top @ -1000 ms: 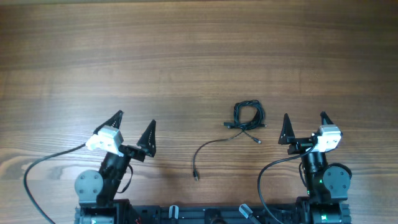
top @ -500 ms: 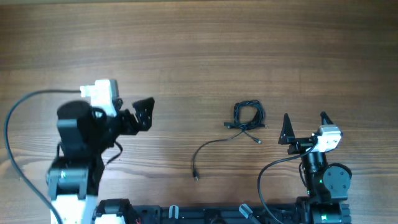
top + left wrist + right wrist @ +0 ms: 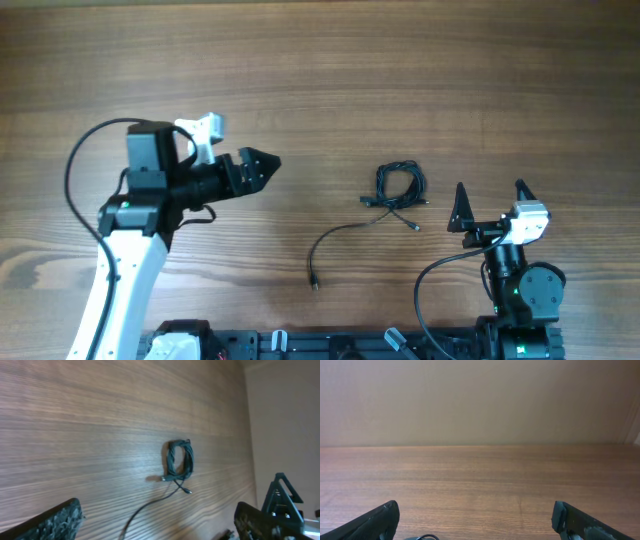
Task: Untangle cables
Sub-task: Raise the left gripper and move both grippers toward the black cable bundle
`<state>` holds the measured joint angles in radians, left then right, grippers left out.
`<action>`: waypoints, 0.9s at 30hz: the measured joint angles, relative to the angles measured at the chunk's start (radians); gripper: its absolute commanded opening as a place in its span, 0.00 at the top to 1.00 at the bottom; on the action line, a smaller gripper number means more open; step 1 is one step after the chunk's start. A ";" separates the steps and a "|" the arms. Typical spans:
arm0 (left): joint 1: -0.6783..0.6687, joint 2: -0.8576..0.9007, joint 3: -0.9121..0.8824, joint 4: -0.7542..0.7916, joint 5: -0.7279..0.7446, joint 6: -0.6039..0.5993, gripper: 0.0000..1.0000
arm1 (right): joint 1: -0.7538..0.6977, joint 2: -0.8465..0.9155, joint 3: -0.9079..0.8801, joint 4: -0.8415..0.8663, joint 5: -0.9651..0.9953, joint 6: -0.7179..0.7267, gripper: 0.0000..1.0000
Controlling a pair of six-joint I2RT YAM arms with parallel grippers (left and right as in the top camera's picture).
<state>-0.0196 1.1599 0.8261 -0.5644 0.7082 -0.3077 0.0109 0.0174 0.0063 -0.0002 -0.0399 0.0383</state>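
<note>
The cables (image 3: pixel 400 186) lie right of the table's centre as a small black coiled bundle. One loose cord (image 3: pixel 335 240) trails from the bundle toward the front and ends in a small plug (image 3: pixel 315 285). My left gripper (image 3: pixel 262 165) hangs raised to the left of the bundle, pointing at it, open and empty. The left wrist view shows the bundle (image 3: pixel 179 460) ahead between the wide-apart fingers (image 3: pixel 57 522). My right gripper (image 3: pixel 489 190) sits just right of the bundle, open and empty. A bit of cable (image 3: pixel 422 537) shows at the bottom edge of its wrist view.
Bare wooden tabletop (image 3: pixel 320 80) stretches behind and beside the cables. Thick black arm wires loop near both arm bases (image 3: pixel 70 180) (image 3: pixel 430 280). The right arm's finger (image 3: pixel 282 497) shows at the right of the left wrist view. A plain wall (image 3: pixel 480 400) lies beyond the table.
My left arm has risen from its rest pose and swung forward and right toward the cable bundle, with its gripper turned sideways. The right arm and the cables have not moved.
</note>
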 measured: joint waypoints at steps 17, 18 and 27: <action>-0.613 0.130 0.001 0.281 -0.616 -0.271 0.15 | 0.000 0.000 0.000 0.000 0.000 0.000 0.00; -0.623 0.137 0.001 0.284 -0.634 -0.274 0.16 | 0.000 0.000 0.000 0.000 0.000 0.000 0.00; -0.601 0.140 0.004 0.116 -0.742 -0.275 0.11 | 0.000 0.000 0.000 0.000 0.000 0.000 0.00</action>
<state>-0.6205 1.2995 0.8299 -0.4488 -0.0334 -0.5823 0.0109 0.0174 0.0059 -0.0002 -0.0399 0.0380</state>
